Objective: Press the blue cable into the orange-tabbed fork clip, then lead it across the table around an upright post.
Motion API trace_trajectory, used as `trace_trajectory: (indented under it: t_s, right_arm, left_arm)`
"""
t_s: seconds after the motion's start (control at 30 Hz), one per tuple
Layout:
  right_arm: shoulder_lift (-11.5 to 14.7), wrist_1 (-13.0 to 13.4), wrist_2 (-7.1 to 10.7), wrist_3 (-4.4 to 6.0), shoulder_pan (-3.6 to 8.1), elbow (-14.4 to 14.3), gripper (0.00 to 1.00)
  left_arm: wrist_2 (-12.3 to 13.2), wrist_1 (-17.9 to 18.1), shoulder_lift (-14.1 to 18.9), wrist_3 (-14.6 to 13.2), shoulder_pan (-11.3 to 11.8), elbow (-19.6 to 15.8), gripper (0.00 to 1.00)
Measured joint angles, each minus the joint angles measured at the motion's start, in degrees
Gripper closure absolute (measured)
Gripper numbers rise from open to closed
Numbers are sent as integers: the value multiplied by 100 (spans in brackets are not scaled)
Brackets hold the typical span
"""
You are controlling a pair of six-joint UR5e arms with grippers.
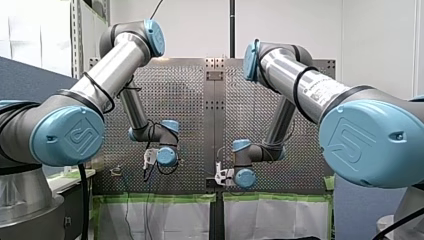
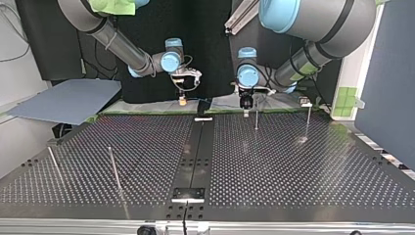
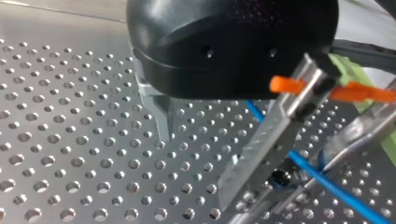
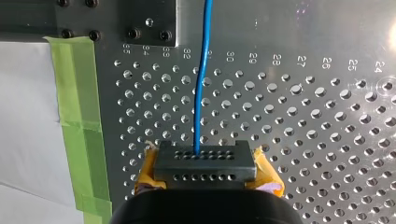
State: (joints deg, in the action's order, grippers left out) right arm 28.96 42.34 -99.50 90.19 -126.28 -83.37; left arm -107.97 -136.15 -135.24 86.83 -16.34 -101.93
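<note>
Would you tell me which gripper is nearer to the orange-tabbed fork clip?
Left. My left gripper has the orange-tabbed fork clip right beside one finger; my right gripper holds the blue cable farther off, no clip in its wrist view.

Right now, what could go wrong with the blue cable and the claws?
My left claw is open, with one metal finger right beside the orange-tabbed fork clip; it might knock the clip. The blue cable runs straight into my right claw; a hard pull might slide it out.
</note>
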Motion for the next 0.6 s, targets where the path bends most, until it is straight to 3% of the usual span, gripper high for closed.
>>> trace_trajectory:
  t_s: [0.43,0.5,0.53,0.57,0.6]
  right_arm:
    - [-4,-15,0,0,-5,0,100]
    - [-4,-15,-1,0,-9,-1,100]
    - [-4,-14,0,0,-10,0,100]
    - [-5,-14,0,0,-12,0,100]
    - [-4,-15,0,0,-13,0,100]
  left_arm:
    - [31,8,-5,-197,-52,4,0]
    - [33,15,-5,-234,-63,2,25]
    - [31,22,-5,-249,-72,4,25]
    - [29,25,-5,-256,-79,4,44]
    - [24,29,-5,-262,-87,4,57]
